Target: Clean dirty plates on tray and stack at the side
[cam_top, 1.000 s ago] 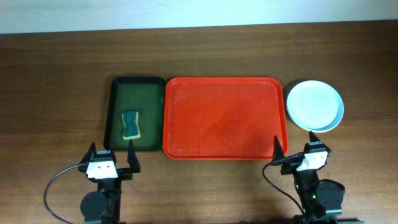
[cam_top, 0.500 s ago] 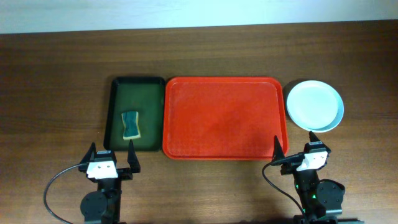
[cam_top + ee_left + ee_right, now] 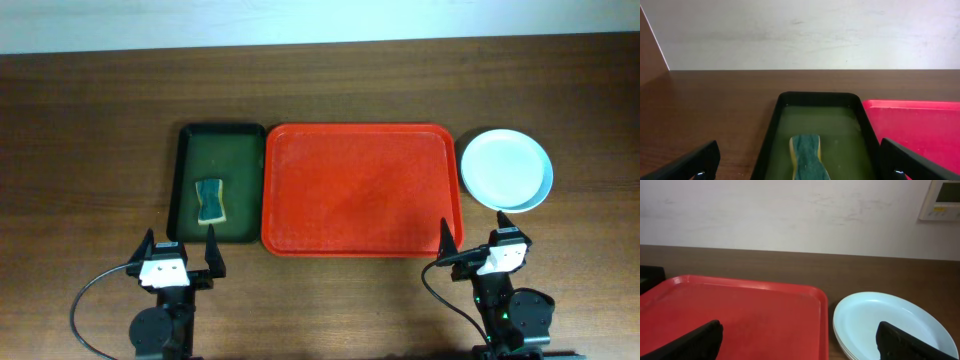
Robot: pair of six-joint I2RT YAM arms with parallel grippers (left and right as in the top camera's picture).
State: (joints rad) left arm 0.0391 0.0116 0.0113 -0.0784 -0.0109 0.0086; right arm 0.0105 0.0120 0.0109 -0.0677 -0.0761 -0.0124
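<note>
The red tray (image 3: 362,190) lies in the middle of the table with nothing on it; it also shows in the right wrist view (image 3: 735,315) and the left wrist view (image 3: 920,130). The plates (image 3: 505,169) sit in one stack on the table to the right of the tray, a pale blue one on top; the stack's layered rims show in the right wrist view (image 3: 890,325). My left gripper (image 3: 180,256) is open and empty near the table's front edge, below the green tray. My right gripper (image 3: 476,243) is open and empty near the front edge, below the tray's right corner.
A dark green tray (image 3: 214,182) stands left of the red tray and holds a green and yellow sponge (image 3: 209,200), also seen in the left wrist view (image 3: 807,157). A white wall (image 3: 790,215) lies behind the table's far edge.
</note>
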